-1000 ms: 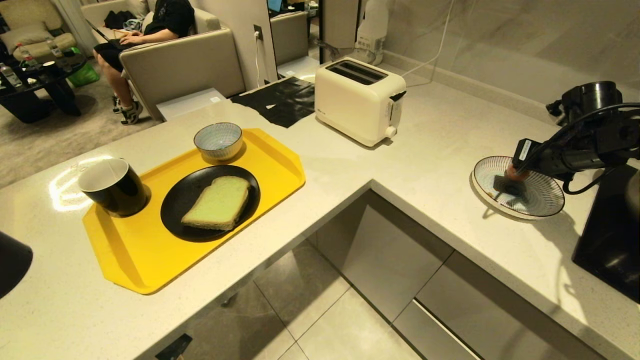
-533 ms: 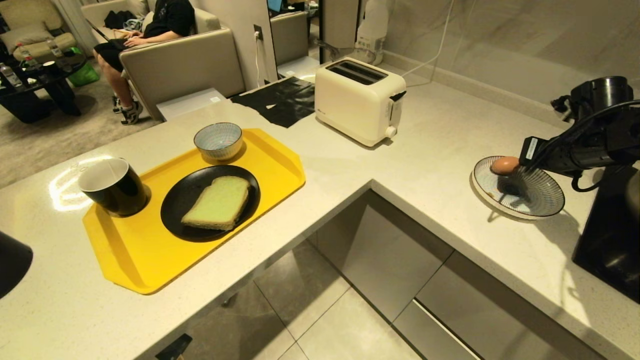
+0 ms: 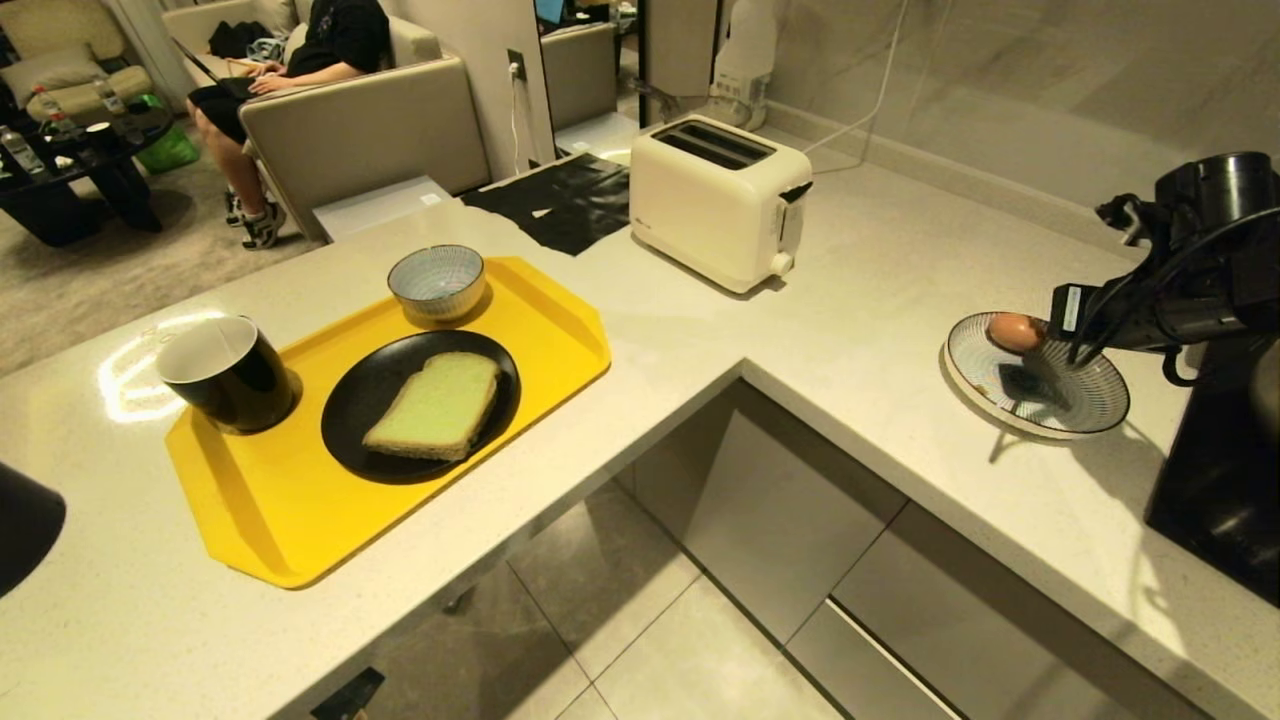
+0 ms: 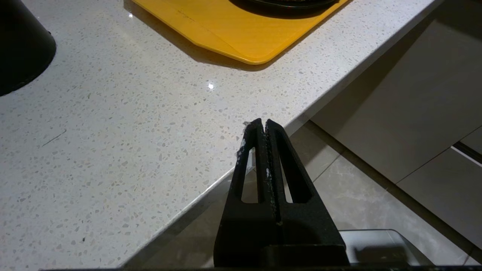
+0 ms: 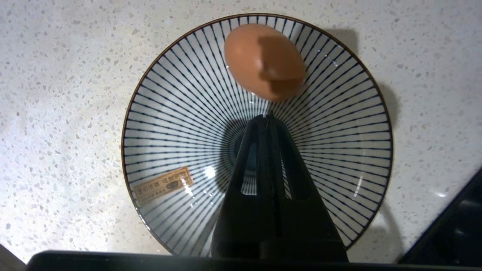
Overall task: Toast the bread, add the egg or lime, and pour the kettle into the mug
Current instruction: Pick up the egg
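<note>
The orange-brown egg (image 3: 1015,332) (image 5: 263,62) lies loose near the rim of a blue-striped plate (image 3: 1090,400) (image 5: 169,131) on the right stretch of counter. My right gripper (image 3: 1048,352) (image 5: 268,116) hangs over the plate's middle, shut and empty, its tips just short of the egg. The green bread (image 3: 435,405) rests on a black plate (image 3: 350,400) on the yellow tray (image 3: 260,500), with the black mug (image 3: 225,372) at the tray's left corner. The kettle (image 3: 20,530) (image 4: 19,45) shows only as a black bulk at the near left. My left gripper (image 4: 263,122) is parked shut by the counter edge.
A cream toaster (image 3: 715,200) stands at the back of the counter corner. A small striped bowl (image 3: 437,280) sits on the tray's far side. A black appliance (image 3: 1220,480) borders the striped plate on the right. A person (image 3: 300,60) sits on a sofa beyond the counter.
My right gripper has moved only slightly and still hangs over the striped plate. The egg, half hidden by the fingers before, now lies uncovered on the plate. The left arm is still.
</note>
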{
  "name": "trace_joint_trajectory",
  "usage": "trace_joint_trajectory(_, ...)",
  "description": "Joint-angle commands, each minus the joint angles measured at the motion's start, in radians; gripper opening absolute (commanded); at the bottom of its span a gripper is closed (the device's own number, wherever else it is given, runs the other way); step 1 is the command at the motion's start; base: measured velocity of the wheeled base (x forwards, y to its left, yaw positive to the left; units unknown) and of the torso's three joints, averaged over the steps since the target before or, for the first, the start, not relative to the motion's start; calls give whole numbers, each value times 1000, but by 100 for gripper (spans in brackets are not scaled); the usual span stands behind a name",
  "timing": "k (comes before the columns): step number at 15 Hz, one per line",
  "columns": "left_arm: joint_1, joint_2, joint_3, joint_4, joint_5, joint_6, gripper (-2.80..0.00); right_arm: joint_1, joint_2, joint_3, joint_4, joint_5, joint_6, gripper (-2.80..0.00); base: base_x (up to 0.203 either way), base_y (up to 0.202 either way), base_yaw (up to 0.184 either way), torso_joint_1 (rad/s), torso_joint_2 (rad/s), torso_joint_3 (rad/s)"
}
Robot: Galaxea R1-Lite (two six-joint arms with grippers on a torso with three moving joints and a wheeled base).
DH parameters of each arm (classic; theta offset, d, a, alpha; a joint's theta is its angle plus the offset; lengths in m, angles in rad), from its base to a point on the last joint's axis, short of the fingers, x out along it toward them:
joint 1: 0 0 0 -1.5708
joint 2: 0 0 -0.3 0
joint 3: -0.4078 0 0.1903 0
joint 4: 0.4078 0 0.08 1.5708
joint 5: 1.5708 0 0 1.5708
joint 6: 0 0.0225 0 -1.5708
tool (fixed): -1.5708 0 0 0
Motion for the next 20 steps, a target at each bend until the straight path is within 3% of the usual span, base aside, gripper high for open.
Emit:
trace_joint_trajectory(1,1,1,0,0,0,0,-280,0,-23,10,2,0,-25,-280,0,0,0,0,0,0)
trace_joint_trajectory(6,2,-1,0,0,0,0,-280,-38,-84,66,-1,11,-186,-280,0,0,0,0,0,0)
trace_joint_trajectory(8,0,-1,0,1,0,0,-280,-79,-70,55,-2,96,-248,-280,0,0,0,0,0,0)
trace_joint_trajectory(14,0,-1,0,0,0,0,-280,-196,-13,82,-102,425,-643,-280,0,0,0,0,0,0)
trace_joint_trajectory(20,1,0,0,0,0,0,-280,-205,8,80,-107,463,-768,-280,0,0,0,0,0,0)
